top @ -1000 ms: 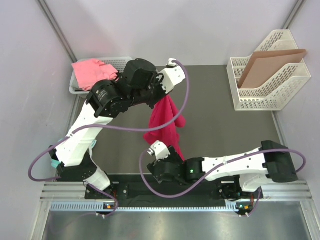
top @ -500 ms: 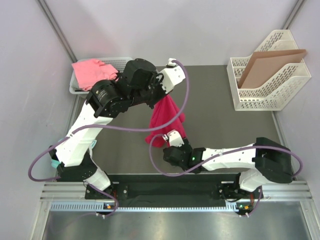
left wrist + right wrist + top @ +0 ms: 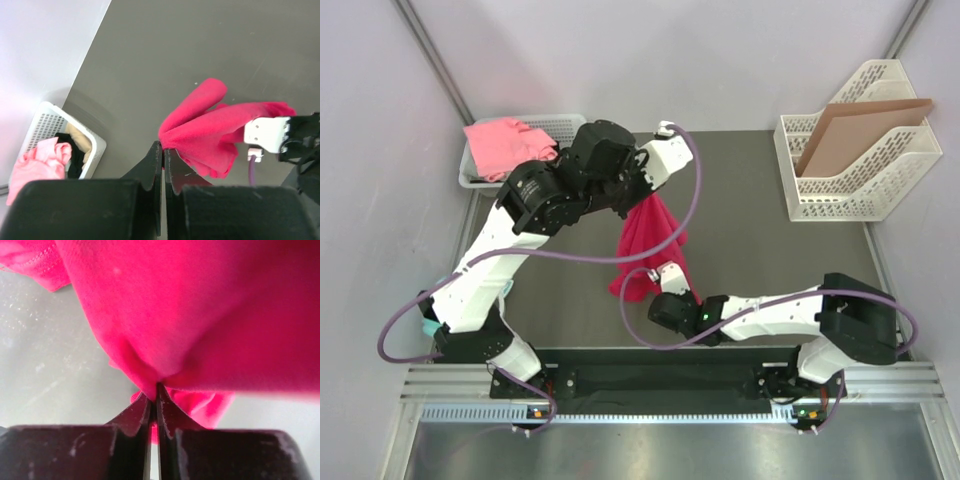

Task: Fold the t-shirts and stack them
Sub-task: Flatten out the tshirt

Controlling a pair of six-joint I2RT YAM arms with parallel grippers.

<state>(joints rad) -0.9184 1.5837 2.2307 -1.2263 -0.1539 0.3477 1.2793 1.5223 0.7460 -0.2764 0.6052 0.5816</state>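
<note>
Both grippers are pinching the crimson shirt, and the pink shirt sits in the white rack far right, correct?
No: the top view shows the pink shirt in the basket at far left, not the rack. The left gripper and right gripper do pinch the crimson shirt.

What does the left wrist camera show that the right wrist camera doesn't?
Only the left wrist view: the left gripper shut on an edge of the crimson t-shirt, the white basket holding the salmon-pink t-shirt, and the right arm's white wrist housing beside the cloth. Only the right wrist view: the right gripper pinching a fold of that shirt, close up. Both: the crimson t-shirt over the table.
</note>
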